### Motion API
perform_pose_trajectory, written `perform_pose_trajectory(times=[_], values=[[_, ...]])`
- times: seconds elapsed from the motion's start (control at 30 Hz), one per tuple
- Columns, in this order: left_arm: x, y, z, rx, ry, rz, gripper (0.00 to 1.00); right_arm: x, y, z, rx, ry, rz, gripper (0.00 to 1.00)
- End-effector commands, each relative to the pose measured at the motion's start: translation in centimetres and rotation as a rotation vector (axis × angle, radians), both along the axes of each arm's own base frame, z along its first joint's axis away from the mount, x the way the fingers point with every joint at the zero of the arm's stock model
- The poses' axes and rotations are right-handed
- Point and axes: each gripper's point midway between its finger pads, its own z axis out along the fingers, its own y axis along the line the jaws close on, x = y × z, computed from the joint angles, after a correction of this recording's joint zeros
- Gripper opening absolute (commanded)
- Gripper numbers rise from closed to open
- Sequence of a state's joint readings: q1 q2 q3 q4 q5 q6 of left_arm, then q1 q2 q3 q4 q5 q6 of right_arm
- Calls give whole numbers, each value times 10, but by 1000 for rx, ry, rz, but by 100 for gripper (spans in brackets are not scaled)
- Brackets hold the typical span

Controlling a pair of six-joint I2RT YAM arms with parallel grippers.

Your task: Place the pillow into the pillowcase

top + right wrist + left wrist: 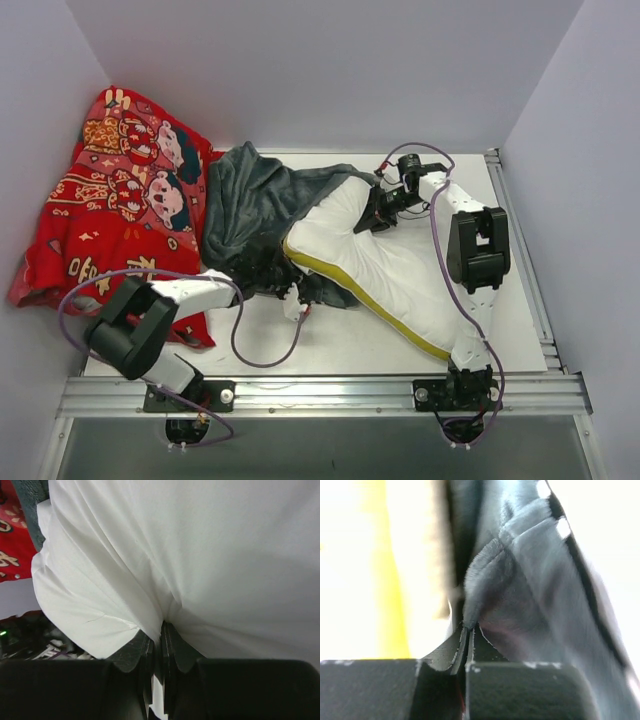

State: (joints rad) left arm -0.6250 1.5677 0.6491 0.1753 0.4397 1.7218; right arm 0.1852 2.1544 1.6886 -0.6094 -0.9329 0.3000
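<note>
Two arms were bolted at the near edge of the white table (330, 345). The left gripper (467, 630) reached in from the near left. Its fingers were pressed together on a fold of the limp, plush grey-blue pillowcase (250, 200), pinching the cloth at its near edge. Just beside that fold, the wrist view showed the yellow band (395, 555) of the large soft white pillow (400, 270). The pillow lay slantwise on the table, running from the near right towards the middle, with the band along its near-left side. Its far-left end was pushed against the bunched pillowcase, and grey plush lapped over that end. How far it sat inside could not be told. Farther back, the right gripper (161, 627) was clamped on a gathered pinch of the pillow's white cover at its far side, with creases fanning out from the closed fingers. Beyond and to the left, a red printed cloth with cartoon figures (110, 200) lay heaped against the left wall, touching the pillowcase.
</note>
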Motion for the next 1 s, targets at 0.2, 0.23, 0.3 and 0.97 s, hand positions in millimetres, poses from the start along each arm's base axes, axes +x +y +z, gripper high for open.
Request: perform_pose_trajectory(times=[0.2, 0.23, 0.3, 0.97], values=[[-79, 23, 72, -32, 103, -181, 0, 1, -29, -39, -374, -112, 42, 0], [-80, 23, 75, -38, 98, -183, 0, -4, -23, -42, -414, -135, 75, 0], [-77, 20, 83, -45, 87, -177, 0, -11, -17, -48, -466, -174, 142, 0], [-126, 14, 121, -154, 175, -154, 37, -53, 6, -80, -537, -109, 254, 0]])
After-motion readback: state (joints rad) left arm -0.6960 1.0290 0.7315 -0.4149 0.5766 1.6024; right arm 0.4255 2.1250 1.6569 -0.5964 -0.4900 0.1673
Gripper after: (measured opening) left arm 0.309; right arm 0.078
